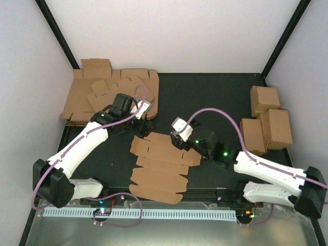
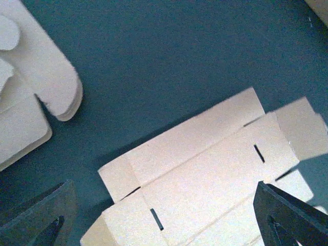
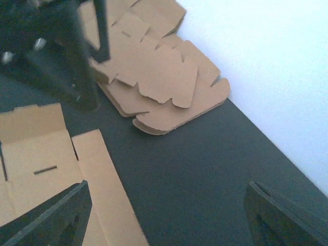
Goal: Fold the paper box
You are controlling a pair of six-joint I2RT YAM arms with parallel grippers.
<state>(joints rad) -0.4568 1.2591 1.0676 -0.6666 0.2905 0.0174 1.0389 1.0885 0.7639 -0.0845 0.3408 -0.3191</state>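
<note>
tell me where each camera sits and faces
Top: overhead from the near side, looking down on the table; left arm, right arm show.
Left wrist: looks down on the box; left gripper at bottom corners.
Right wrist: looks low over the box toward the heap; right gripper below, left arm top left.
All share the box.

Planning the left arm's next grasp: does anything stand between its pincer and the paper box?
Nothing visible does. The open left pincer faces the paper box directly, with only the dark table around it.

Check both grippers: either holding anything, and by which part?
Nothing held. Left gripper is open over the paper box; right gripper is open at its edge.
</note>
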